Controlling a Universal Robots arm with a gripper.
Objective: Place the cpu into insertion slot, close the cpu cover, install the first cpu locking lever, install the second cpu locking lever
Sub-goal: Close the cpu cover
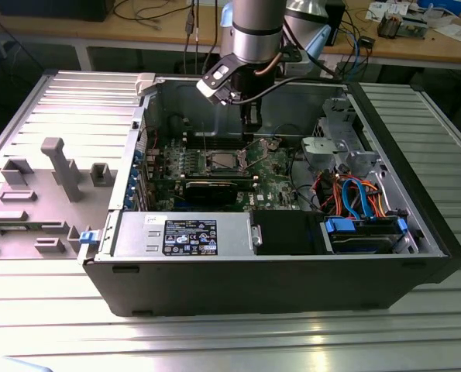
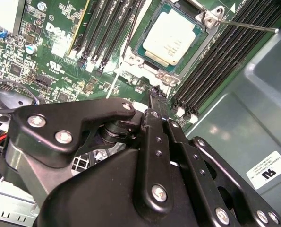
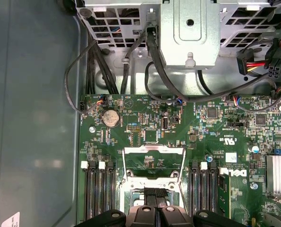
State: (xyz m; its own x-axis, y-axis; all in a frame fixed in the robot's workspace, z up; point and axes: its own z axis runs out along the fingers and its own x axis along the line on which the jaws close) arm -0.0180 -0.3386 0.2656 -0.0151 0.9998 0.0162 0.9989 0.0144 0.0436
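The cpu point(image 2: 171, 40), a dull silver square, lies seated in the insertion slot point(image 2: 152, 60) on the green motherboard; in the exterior view the slot point(image 1: 222, 160) is mid-board. The cpu cover point(image 3: 154, 163) is swung open away from the slot, and green board shows through its window. It appears as a shiny frame point(image 1: 266, 147) to the exterior view's right of the slot. A thin locking lever point(image 2: 246, 27) sticks out past the slot's corner. My gripper point(image 1: 251, 128) point(image 2: 155, 94) point(image 3: 155, 193) hangs shut and empty over the cover's hinge side, between slot and open cover.
Long black memory slots point(image 2: 216, 61) flank the socket on both sides. A metal drive cage point(image 3: 190, 28) with black cables point(image 3: 154, 71) stands beyond the open cover. The case wall point(image 2: 253, 109) is close behind the arm. The power supply point(image 1: 184, 235) and blue drive bay point(image 1: 366, 232) line the case front.
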